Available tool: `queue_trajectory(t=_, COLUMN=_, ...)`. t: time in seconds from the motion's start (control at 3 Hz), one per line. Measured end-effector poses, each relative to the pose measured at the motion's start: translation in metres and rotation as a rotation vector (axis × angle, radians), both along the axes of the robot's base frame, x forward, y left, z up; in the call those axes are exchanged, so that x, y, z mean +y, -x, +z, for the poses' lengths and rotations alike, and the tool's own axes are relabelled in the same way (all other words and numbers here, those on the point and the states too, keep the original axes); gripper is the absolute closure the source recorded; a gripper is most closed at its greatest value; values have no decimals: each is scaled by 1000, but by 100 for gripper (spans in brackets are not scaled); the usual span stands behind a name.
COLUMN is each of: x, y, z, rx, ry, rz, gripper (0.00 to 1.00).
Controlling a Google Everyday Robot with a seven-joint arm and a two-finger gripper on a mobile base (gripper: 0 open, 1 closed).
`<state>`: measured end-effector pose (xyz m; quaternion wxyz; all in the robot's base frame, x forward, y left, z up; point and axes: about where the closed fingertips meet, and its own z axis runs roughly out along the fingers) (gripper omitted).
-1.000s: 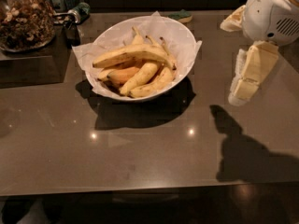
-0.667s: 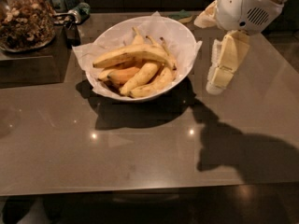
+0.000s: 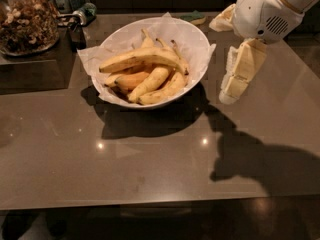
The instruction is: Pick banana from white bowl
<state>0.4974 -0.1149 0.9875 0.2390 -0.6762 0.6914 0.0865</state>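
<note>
The white bowl (image 3: 196, 38), lined with crinkled white paper, stands at the back middle of the dark table. The banana (image 3: 140, 59), long and pale yellow, lies across the top of the pile inside it, stem toward the right. Shorter yellow bananas (image 3: 152, 81) and an orange-tinted one (image 3: 131, 79) lie under it. My gripper (image 3: 228, 95) hangs pointing down just right of the bowl, beside its rim and above the table, apart from the banana. It holds nothing that I can see.
A glass jar of nuts (image 3: 24, 20) stands at the back left on a dark raised block (image 3: 35, 74). Small dark items (image 3: 75, 21) sit behind the bowl at the left. A green object (image 3: 192, 18) lies at the back edge.
My gripper and arm have moved left, from well right of the bowl to just beside its right rim. The bowl and bananas have not moved.
</note>
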Motion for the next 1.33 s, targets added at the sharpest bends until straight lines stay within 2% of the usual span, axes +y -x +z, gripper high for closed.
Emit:
queue_trajectory(t=0.67, x=58, y=-28, z=2, rx=-21, ry=-51, rz=150, gripper=0)
queue_trajectory(t=1.0, x=83, y=-39, z=1, rx=-13, ry=-26, rz=207, gripper=0)
queue_trajectory(t=1.33, x=85, y=-39, z=2, rx=-19, ry=-35, rz=207, gripper=0)
